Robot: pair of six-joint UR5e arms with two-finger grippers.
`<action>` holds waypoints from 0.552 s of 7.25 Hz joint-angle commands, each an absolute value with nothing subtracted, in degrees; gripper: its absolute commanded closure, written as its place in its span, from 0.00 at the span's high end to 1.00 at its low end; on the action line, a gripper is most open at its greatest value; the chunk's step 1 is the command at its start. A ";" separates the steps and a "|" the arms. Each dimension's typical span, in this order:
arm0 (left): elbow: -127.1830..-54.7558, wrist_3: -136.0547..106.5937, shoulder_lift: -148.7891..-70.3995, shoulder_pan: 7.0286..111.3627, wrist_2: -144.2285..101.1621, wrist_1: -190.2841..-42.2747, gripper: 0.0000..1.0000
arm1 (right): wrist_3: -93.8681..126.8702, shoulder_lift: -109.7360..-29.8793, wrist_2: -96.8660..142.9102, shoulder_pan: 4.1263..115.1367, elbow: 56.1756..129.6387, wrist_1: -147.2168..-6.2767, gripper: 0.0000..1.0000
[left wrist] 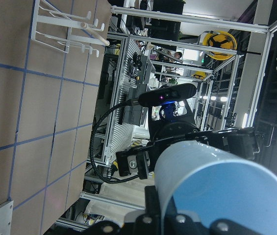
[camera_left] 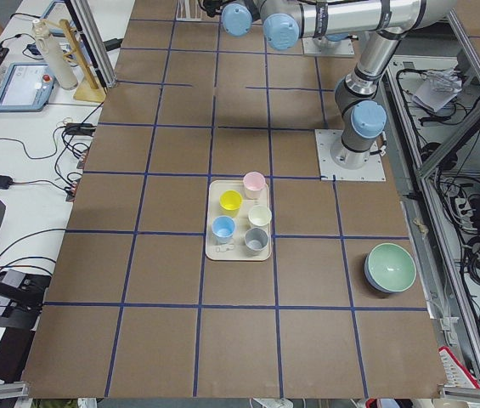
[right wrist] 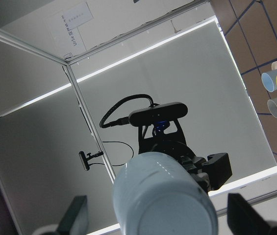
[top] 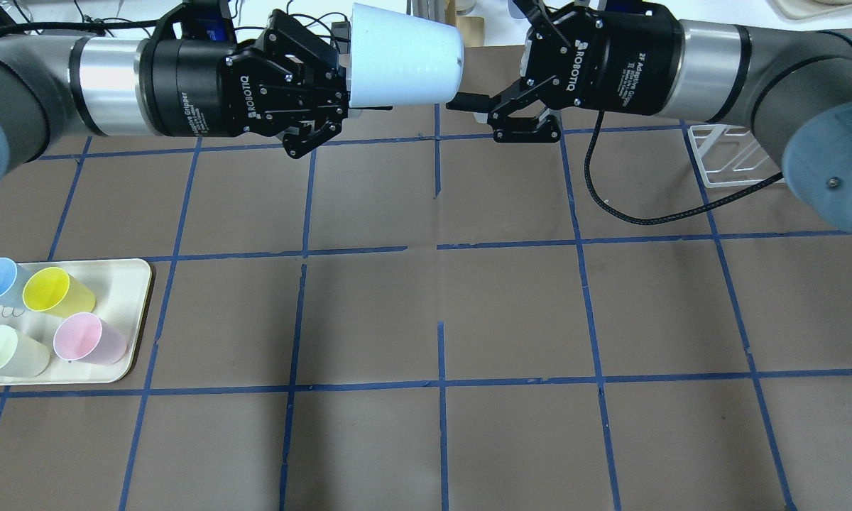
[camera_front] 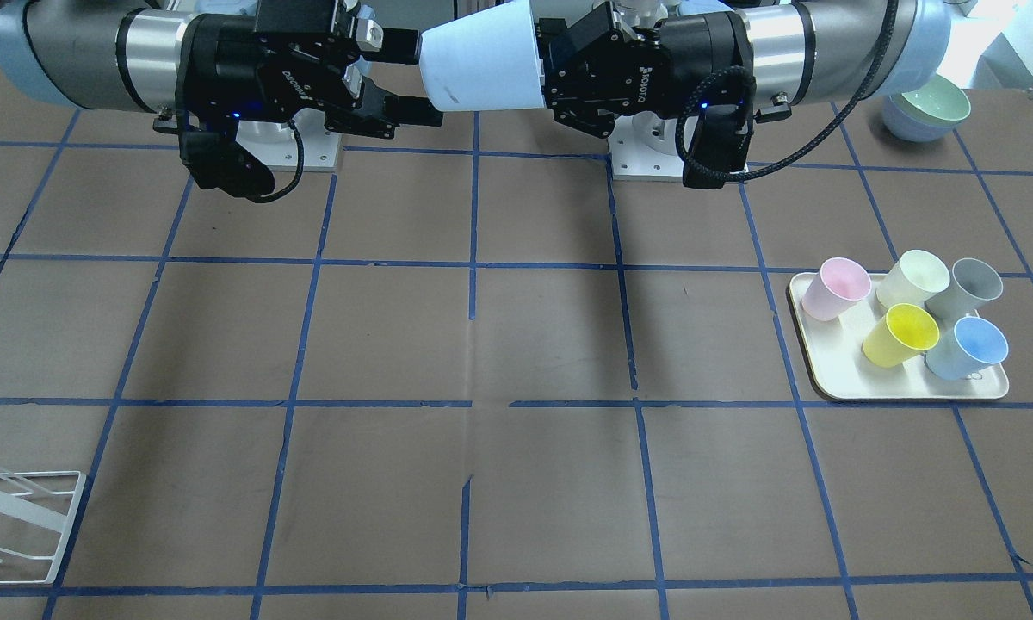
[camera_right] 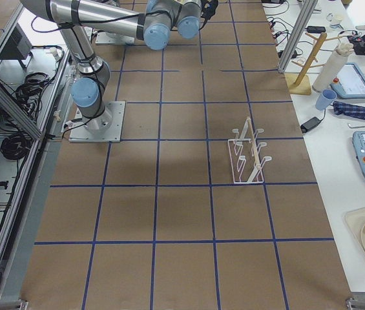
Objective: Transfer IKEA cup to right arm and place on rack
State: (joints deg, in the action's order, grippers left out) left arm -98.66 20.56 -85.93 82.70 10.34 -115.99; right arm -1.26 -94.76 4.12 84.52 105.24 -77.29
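Note:
The IKEA cup (camera_front: 482,60) is pale blue and is held level in the air above the table's robot side. My left gripper (camera_front: 559,73) is shut on its wide rim end, as the overhead view (top: 341,78) also shows. The left wrist view shows the cup's sky-blue inside (left wrist: 226,196). My right gripper (camera_front: 409,77) is open, with its fingers on either side of the cup's narrow base with a gap on each side. The right wrist view shows the base (right wrist: 165,196) between the spread fingers (right wrist: 74,218). The white wire rack (top: 724,152) stands on the table out in front of the right arm.
A cream tray (camera_front: 826,379) at the robot's left holds several cups, among them a second blue cup (camera_front: 968,344) and a yellow cup (camera_front: 900,334). Stacked bowls (camera_front: 930,108) sit by the left arm's base. The rack also shows in the front view (camera_front: 17,517).

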 commanded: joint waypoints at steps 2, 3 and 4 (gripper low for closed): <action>-98.70 21.00 -86.04 82.71 10.46 -115.84 0.00 | -0.79 -94.75 3.78 85.78 105.21 -77.26 0.95; -98.70 20.92 -86.04 82.71 10.55 -115.84 0.00 | -0.88 -94.75 3.78 85.78 105.21 -77.26 0.83; -98.61 20.92 -86.04 82.71 10.55 -115.84 0.00 | -0.79 -94.75 3.87 85.78 105.21 -77.26 0.68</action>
State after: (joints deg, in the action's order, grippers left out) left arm -98.69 20.93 -86.03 82.70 10.51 -115.84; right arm -0.88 -94.75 3.83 85.74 105.21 -77.26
